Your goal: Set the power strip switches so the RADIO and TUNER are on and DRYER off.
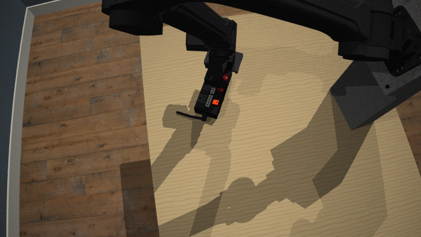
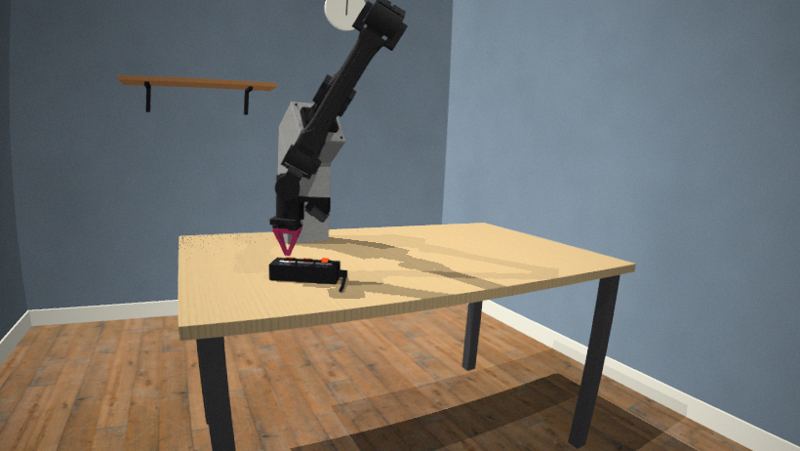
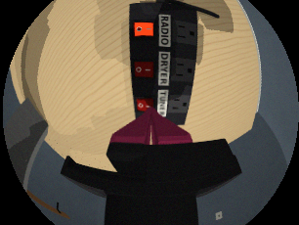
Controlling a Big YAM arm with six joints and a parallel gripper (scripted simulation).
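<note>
The black power strip [image 1: 202,98] [image 2: 301,272] [image 3: 144,49] lies flat on the table, switches up. The RADIO switch [image 1: 215,102] [image 2: 325,260] [image 3: 144,29] glows bright orange. The DRYER switch [image 1: 220,90] [image 3: 144,69] in the middle is dark red and unlit. The TUNER switch [image 1: 225,77] [image 3: 144,105] is red, a little brighter than DRYER, without the orange glow. My gripper [image 2: 287,253] [image 3: 150,112] is shut and empty. Its magenta tips are just above the strip's TUNER end, beside that switch in the wrist view. Whether they touch it cannot be told.
A short black cord [image 1: 188,115] [image 2: 342,279] [image 3: 207,11] sticks out of the strip's RADIO end. The grey arm base [image 1: 353,102] [image 2: 317,184] stands on the table [image 1: 253,117] [image 2: 223,302] behind the strip. A wooden shelf [image 2: 195,82] hangs on the back wall.
</note>
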